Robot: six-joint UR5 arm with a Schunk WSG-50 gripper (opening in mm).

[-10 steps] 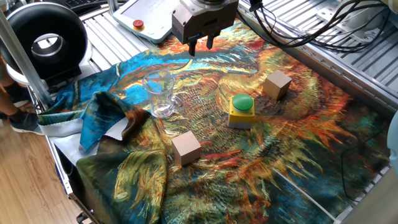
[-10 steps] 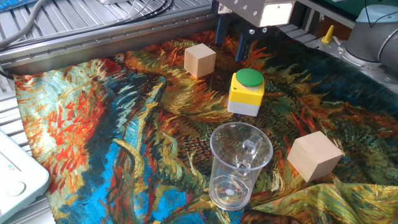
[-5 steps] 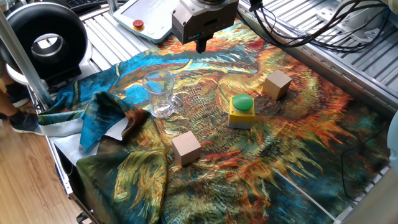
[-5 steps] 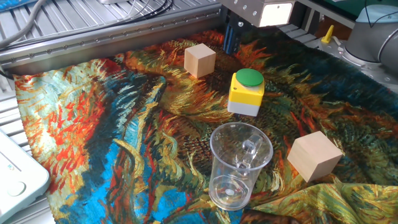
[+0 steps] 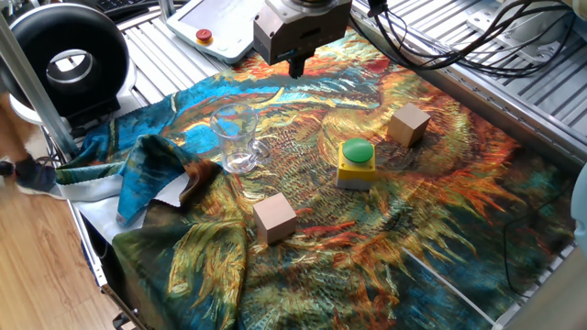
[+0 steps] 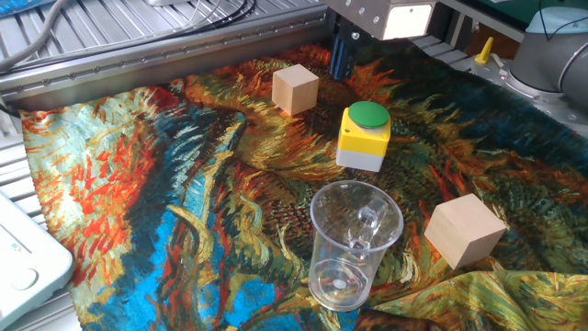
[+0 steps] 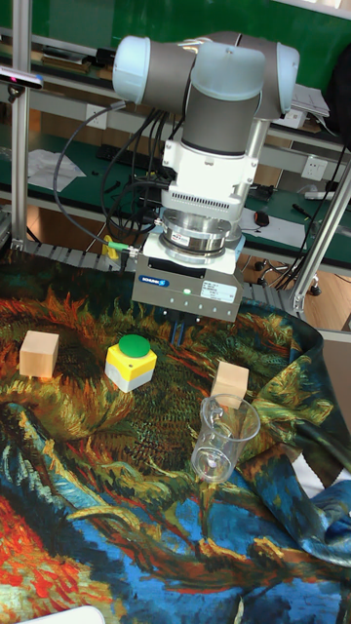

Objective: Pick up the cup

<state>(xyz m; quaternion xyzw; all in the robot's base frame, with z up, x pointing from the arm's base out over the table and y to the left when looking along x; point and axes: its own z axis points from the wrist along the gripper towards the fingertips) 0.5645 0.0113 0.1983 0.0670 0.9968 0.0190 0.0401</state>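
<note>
Here we see the cup (image 5: 235,137) standing upright on the painted cloth (image 5: 303,247), near the cloth's rumpled edge and empty. In the other fixed view the cup (image 6: 354,244) fills the foreground, clear glass with a thick base, and nothing touches it.

We find the gripper (image 5: 296,66) well apart from the cup, hanging above the far part of the cloth beside the metal slats. Its two dark fingers are pressed together into one narrow tip, with nothing between them. In the other fixed view the gripper (image 6: 342,62) shows the same closed pair, just behind the yellow box with the green button (image 6: 365,137) and beside one wooden cube (image 6: 295,88).

We count two wooden cubes. In one fixed view, one cube (image 5: 408,124) lies beyond the button box (image 5: 356,163), and the second cube (image 5: 274,218) lies nearer the camera, below the cup. The cup, the box and the cubes all stand apart from one another.

In the tall fixed view the arm (image 7: 219,146) rises over the cloth (image 7: 117,468), and its fingertips show below the gripper body, so from there too we see them closed together. The cup (image 7: 223,439) stands in front of a cube (image 7: 230,381) there, with the button box (image 7: 130,362) off to the side.
</note>
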